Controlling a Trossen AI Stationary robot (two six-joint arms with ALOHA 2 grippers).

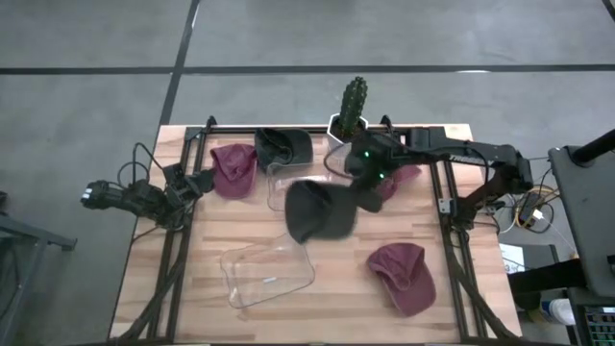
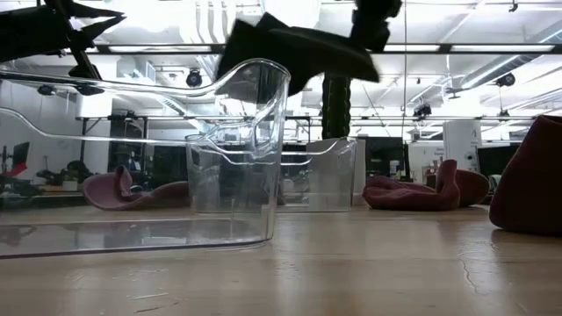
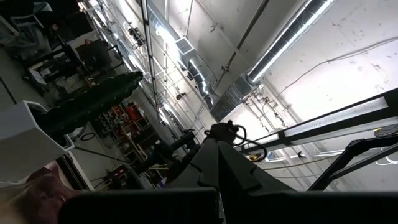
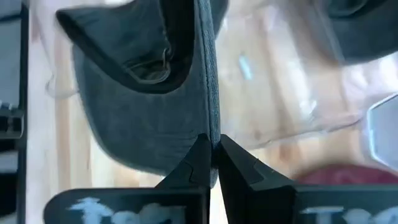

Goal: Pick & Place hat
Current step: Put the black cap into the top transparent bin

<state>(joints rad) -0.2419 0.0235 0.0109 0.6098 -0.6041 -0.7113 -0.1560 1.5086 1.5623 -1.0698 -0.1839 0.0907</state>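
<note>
- Right gripper is clenched on the brim edge of a dark grey cap, holding it in the air over the middle of the table, above the gap between two clear plastic bins.
- The low view shows the cap near the top.
- Left gripper is parked at the table's left edge; its fingers are shut.
- The right arm partly hides a maroon cap.
</note>
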